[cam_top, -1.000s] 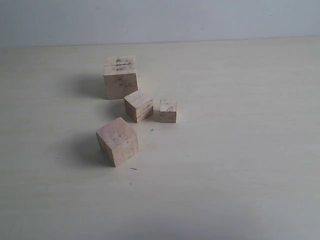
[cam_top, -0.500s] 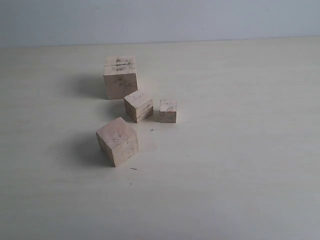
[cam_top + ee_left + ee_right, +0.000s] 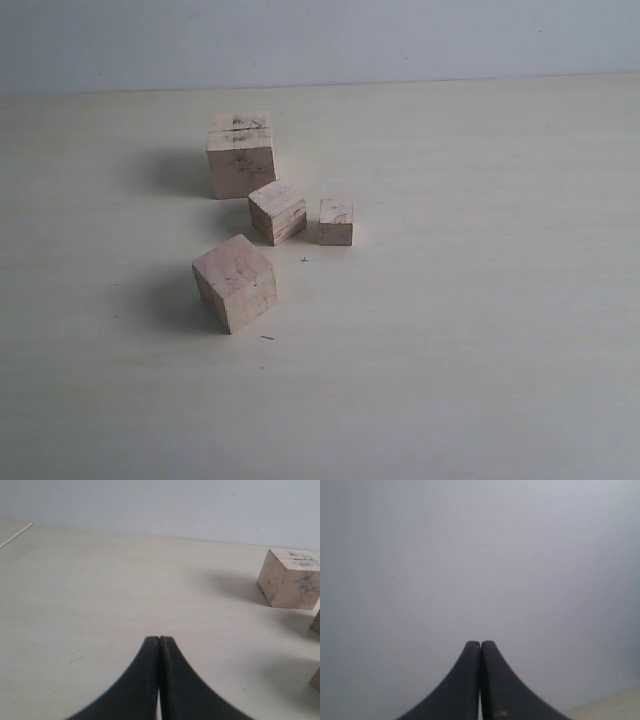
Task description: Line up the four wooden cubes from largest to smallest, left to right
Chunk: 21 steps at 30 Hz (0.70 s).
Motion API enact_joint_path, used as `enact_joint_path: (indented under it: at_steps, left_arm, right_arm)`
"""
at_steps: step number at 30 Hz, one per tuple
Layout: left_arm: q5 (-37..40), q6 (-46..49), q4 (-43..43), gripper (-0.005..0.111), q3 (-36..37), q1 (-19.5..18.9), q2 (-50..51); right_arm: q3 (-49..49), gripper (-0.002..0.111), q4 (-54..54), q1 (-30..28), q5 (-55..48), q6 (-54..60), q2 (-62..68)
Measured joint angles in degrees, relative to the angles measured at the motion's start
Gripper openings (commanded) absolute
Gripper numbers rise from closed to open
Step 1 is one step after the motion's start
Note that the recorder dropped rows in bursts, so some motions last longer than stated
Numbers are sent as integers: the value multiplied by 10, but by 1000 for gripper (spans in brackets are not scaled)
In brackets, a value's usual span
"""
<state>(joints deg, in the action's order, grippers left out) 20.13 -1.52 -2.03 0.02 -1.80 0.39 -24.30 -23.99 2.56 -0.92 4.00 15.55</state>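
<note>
Left gripper (image 3: 159, 640) and right gripper (image 3: 480, 644) both pressed together, holding nothing.
Four wooden cubes (image 3: 277, 211) clustered unsorted on counter (image 3: 480, 300); probably light, rigid, grippy: best pinched across opposite flat faces.

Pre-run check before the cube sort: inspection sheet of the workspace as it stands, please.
Surface: pale table, two tiny dark marks.
Job's things: largest cube at the back, scribbled top; third cube and smallest cube before it, apart; second-largest cube nearest, askew. Not lined up.
Clutter: nothing seen.
Hands: left hand shut, empty; right hand shut, empty.
Cables: nothing seen.
Surroundings: plain pale wall.
</note>
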Motion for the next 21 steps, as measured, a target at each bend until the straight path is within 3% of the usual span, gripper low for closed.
enact_joint_path:
  at_steps: [7,13,17,21]
  left_arm:
    - [0,0,0,0,0,0,0]
    - [0,0,0,0,0,0,0]
    - [1,0,0,0,0,0,0]
    - [1,0,0,0,0,0,0]
  right_arm:
    - [-232,0,-22,0,-280,41,261]
    - [-328,0,-162,0,-516,77,452]
    - [-335,0,-220,0,-554,118,522]
    - [-336,0,-231,0,-500,130,566]
